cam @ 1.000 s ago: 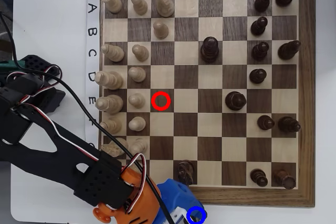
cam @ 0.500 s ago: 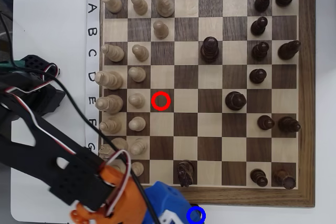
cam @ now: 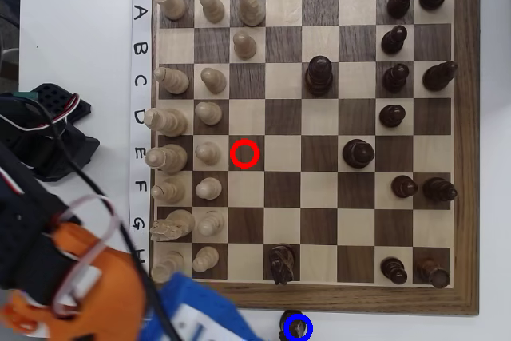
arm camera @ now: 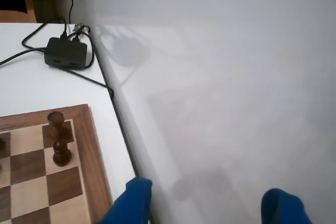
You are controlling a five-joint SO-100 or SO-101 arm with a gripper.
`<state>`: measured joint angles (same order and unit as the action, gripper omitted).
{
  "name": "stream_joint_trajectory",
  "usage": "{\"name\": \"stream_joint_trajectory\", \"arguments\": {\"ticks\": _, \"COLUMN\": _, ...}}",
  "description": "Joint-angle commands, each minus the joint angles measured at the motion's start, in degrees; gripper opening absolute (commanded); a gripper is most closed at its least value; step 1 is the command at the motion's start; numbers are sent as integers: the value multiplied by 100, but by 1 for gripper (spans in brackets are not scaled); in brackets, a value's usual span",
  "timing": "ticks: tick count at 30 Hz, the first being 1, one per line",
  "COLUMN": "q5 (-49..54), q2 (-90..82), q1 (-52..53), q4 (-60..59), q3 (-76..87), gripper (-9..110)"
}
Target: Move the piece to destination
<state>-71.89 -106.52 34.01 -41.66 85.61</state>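
In the overhead view the piece, small, dark and round-topped, stands on the white table just below the board's bottom edge. It sits inside the blue ring marking the destination. My gripper, blue with an orange body, is blurred at the bottom left of that view, well left of the piece and apart from it. In the wrist view the gripper is open, its two blue fingertips wide apart with only white surface between them. The piece does not show in the wrist view.
The chessboard fills the overhead view, pale pieces on its left columns, dark ones on the right. A red ring marks a square. A dark knight stands near the piece. A black box with cables lies beyond the board corner.
My arm has swung left and up, away from the blue ring. The piece, hidden under the blue fingers before, now stands free inside the ring.
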Motion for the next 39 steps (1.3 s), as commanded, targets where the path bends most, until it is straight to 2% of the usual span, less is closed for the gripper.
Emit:
{"name": "stream_joint_trajectory", "arguments": {"ticks": 1, "q5": 1802, "q2": -1837, "q1": 378, "q4": -325, "q3": -1617, "gripper": 27}}
{"name": "stream_joint_trajectory", "arguments": {"ticks": 8, "q5": 3656, "q2": -2593, "q1": 1670, "q4": -853, "q3": -1151, "gripper": 25}}
{"name": "stream_joint_trajectory", "arguments": {"ticks": 15, "q5": 5344, "q2": -4298, "q1": 3480, "q4": -149, "q3": 1380, "gripper": 14}}
{"name": "stream_joint_trajectory", "arguments": {"ticks": 19, "q5": 6064, "q2": -4878, "q1": 4228, "q4": -589, "q3": 2320, "gripper": 14}}
{"name": "stream_joint_trajectory", "arguments": {"ticks": 23, "q5": 6381, "q2": -5221, "q1": 4658, "q4": -914, "q3": 3050, "gripper": 14}}
{"name": "stream_joint_trajectory", "arguments": {"ticks": 39, "q5": 6917, "q2": -6416, "q1": 5449, "q4": -554, "q3": 6073, "gripper": 6}}
